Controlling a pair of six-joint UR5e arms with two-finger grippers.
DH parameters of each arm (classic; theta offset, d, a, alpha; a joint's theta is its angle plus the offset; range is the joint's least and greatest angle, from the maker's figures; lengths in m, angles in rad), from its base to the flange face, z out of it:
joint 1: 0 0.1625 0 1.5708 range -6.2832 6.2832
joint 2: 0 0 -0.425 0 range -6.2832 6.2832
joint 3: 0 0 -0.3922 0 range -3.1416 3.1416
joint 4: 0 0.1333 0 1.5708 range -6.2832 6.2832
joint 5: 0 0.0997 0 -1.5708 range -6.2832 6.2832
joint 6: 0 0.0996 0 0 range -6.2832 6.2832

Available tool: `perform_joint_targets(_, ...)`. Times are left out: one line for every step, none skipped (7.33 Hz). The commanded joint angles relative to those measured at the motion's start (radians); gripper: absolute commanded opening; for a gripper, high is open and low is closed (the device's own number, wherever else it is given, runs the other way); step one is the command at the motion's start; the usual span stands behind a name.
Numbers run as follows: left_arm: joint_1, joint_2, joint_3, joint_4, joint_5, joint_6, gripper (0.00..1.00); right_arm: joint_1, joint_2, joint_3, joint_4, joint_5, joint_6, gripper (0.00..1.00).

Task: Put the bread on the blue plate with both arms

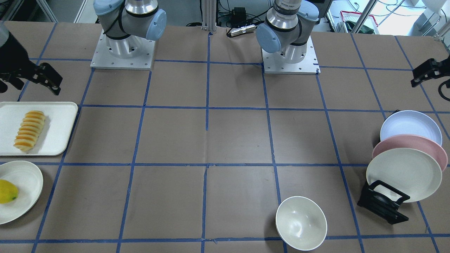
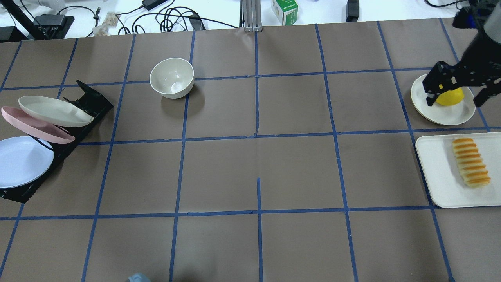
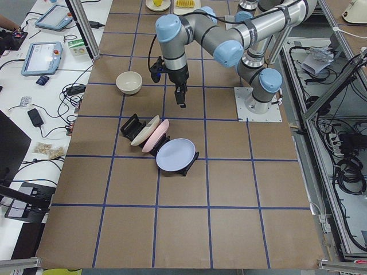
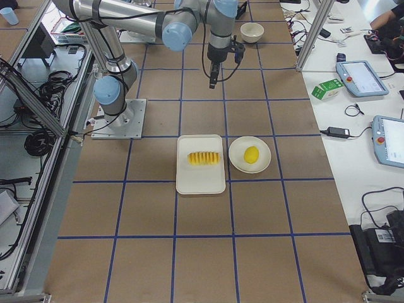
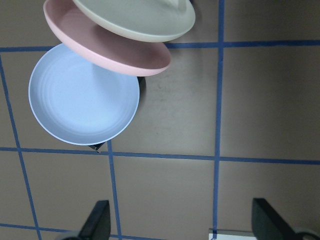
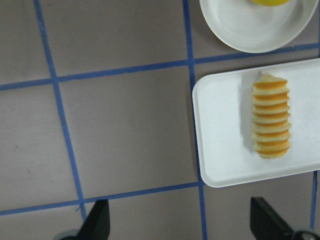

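The bread [image 2: 471,161] lies crosswise on a white tray [image 2: 438,172] at the table's right end; it also shows in the front view [image 1: 30,130] and the right wrist view [image 6: 270,116]. The blue plate [image 2: 23,161] leans in a black rack at the left end, nearest the robot; it also shows in the front view [image 1: 410,127] and the left wrist view [image 5: 83,95]. My right gripper [image 2: 454,102] is open and empty, high over bare table, beside the tray. My left gripper [image 1: 420,76] is open and empty, above the table near the rack; its fingertips [image 5: 100,220] stand wide apart.
A pink plate [image 2: 35,127] and a cream plate [image 2: 54,111] lean in the same rack [image 2: 92,103] behind the blue one. A cream bowl [image 2: 172,77] stands at the far left-centre. A yellow lemon [image 1: 7,191] sits on a cream plate [image 1: 28,182] beside the tray.
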Motion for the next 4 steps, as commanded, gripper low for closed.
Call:
perform_joint_targets(0.147,-0.113,-0.005,0.183,-0.011,0.091,1.00,-0.132,0.057,0.079,-0.128,-0.024,-0.170,1.00)
perform_joint_targets(0.204,-0.155,-0.009,0.215,-0.091,0.044,1.00,-0.184,0.071,0.116,-0.188,-0.026,-0.204,1.00)
perform_joint_targets(0.226,-0.189,-0.029,0.217,-0.119,-0.058,1.00,-0.235,0.087,0.163,-0.266,-0.021,-0.268,1.00)
perform_joint_targets(0.226,-0.206,-0.061,0.281,-0.117,-0.145,1.00,-0.280,0.114,0.225,-0.355,-0.023,-0.347,1.00)
